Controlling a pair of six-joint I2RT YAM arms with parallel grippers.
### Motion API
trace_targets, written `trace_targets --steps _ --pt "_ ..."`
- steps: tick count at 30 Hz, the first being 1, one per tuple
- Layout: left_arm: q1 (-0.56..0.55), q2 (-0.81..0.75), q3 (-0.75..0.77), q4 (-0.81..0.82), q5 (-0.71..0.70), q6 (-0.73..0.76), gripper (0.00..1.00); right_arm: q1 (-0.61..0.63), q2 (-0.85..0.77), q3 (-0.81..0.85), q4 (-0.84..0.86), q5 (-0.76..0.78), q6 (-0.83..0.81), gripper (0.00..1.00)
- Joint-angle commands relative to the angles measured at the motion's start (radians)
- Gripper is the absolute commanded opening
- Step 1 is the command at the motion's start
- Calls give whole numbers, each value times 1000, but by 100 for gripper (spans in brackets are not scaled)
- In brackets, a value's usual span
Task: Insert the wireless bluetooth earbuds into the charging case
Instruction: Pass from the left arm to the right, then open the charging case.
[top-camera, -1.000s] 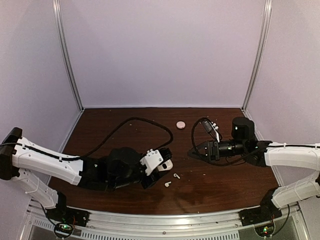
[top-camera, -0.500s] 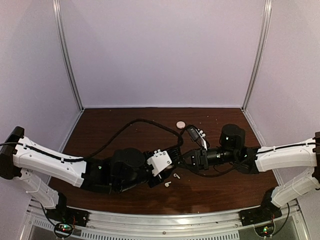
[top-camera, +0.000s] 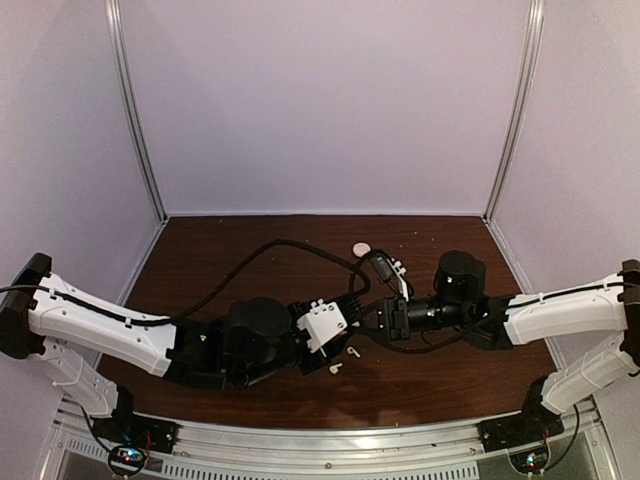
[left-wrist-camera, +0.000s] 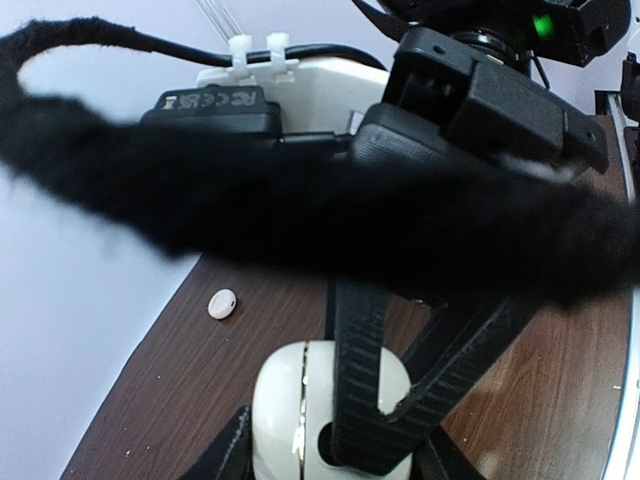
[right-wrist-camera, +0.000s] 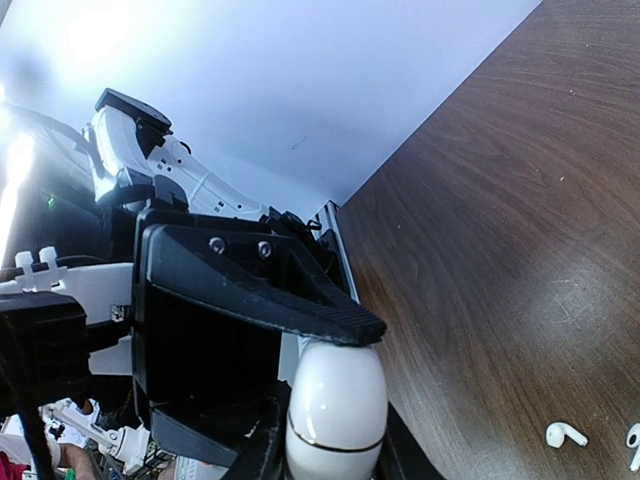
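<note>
My left fingers are narrowed onto the charging case, holding it over the middle of the bench. My right fingers straddle that case too, one touching its top; whether they squeeze it I cannot tell. Both wireless bluetooth earbuds lie loose on the bench nearby, outside the case

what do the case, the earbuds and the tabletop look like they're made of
The charging case: probably hard glossy white plastic, since it shows bright highlights and a thin seam line. The earbuds: seemingly the same smooth white plastic, though they are too small to be sure. The table: dark brown wood or wood-look laminate, with visible grain and a slight sheen.
</note>
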Motion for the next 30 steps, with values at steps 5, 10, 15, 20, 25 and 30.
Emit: trace_targets --steps 5,10,15,20,25,30 --pt "-5 15 40 65 -28 11 29 12 3 12 43 11 5 15" --pt "-4 -14 27 43 -29 -36 51 12 -14 11 22 8 -19 10" --pt "-5 -109 -52 47 104 -82 70 8 -55 33 -71 22 -102 7" --pt "3 -200 -108 40 222 -144 76 -13 -104 51 -159 29 -188 6" --pt "81 -251 -112 27 397 -274 74 -14 -160 70 -258 26 -309 5" --pt "149 -244 -78 27 535 -360 70 -6 -212 87 -353 44 -411 3"
